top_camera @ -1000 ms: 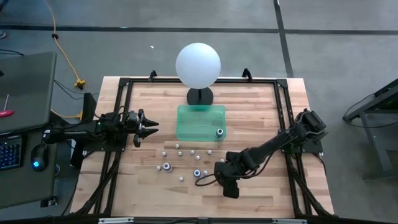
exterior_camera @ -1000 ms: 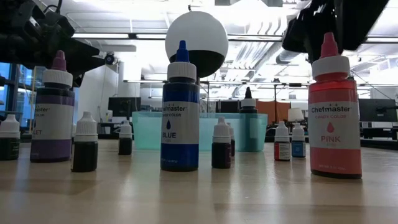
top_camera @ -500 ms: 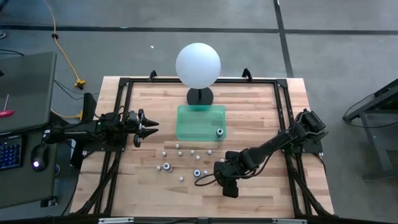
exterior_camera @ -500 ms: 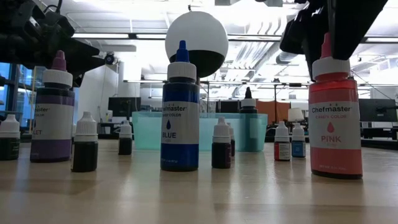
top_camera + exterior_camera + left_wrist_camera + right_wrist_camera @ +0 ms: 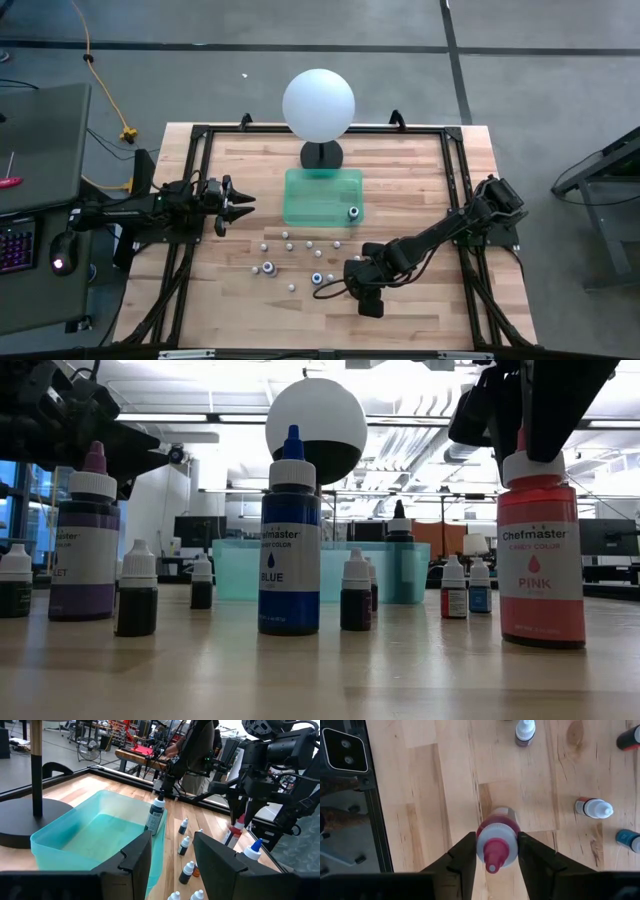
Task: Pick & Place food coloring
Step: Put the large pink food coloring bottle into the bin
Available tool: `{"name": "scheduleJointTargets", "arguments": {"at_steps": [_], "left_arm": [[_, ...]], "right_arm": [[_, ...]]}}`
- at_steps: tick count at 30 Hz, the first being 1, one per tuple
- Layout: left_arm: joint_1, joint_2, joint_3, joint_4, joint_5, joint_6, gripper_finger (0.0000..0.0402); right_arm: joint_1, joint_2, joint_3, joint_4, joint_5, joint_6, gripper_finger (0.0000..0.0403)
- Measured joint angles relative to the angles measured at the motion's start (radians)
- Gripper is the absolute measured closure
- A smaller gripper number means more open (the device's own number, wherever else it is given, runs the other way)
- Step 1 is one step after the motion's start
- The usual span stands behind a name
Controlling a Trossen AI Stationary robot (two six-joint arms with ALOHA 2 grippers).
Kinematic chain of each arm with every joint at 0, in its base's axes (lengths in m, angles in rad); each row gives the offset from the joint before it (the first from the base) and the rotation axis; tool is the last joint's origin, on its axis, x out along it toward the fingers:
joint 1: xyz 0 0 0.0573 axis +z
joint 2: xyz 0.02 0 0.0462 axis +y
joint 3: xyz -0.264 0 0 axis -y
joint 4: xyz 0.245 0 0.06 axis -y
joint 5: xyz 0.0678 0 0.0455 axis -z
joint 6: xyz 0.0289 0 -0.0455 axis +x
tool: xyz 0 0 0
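The food coloring bottles stand upright on the wooden table. A pink one (image 5: 540, 560) is nearest the front right, a blue one (image 5: 290, 540) stands in the middle and a purple one (image 5: 85, 545) on the left. My right gripper (image 5: 496, 840) points steeply down over the pink bottle (image 5: 497, 842) and is shut on its cap. One dark-topped bottle (image 5: 353, 212) stands in the teal tray (image 5: 305, 195). My left gripper (image 5: 238, 203) waits level at the table's left side, open with nothing in it. My right gripper pinches the pink bottle's white cap (image 5: 481, 851) by its two opposite sides, one finger on each. The fingers come from above, pointing steeply down. The bottle stands upright with its base (image 5: 540, 642) on the table.
Several tiny dropper bottles (image 5: 290, 243) are scattered between the tray and the table's near edge. A white sphere on a black stand (image 5: 318, 105) rises behind the tray. A black metal frame (image 5: 200, 135) borders the table.
My right gripper's fingers have drawn together from wide apart onto the pink bottle's cap, now flanking its pink tip in the right wrist view. The arm itself has kept its place.
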Motion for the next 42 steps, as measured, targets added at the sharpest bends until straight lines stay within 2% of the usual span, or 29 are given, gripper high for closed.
{"name": "scheduleJointTargets", "arguments": {"at_steps": [16, 22, 28, 33, 42], "left_arm": [[0.000, 0.000, 0.000, 0.000, 0.000, 0.000, 0.0255], [0.000, 0.000, 0.000, 0.000, 0.000, 0.000, 0.0255], [0.000, 0.000, 0.000, 0.000, 0.000, 0.000, 0.0255], [0.000, 0.000, 0.000, 0.000, 0.000, 0.000, 0.0255], [0.000, 0.000, 0.000, 0.000, 0.000, 0.000, 0.0255]], "right_arm": [[0.000, 0.000, 0.003, -0.004, -0.008, 0.017, 0.0283], [0.000, -0.009, 0.062, -0.043, -0.025, 0.022, 0.0284], [-0.005, -0.013, 0.233, -0.200, 0.026, -0.009, 0.0284], [-0.035, -0.015, 0.439, -0.391, 0.073, -0.035, 0.0284], [-0.177, -0.017, 0.771, -0.656, 0.186, -0.081, 0.0284]]}}
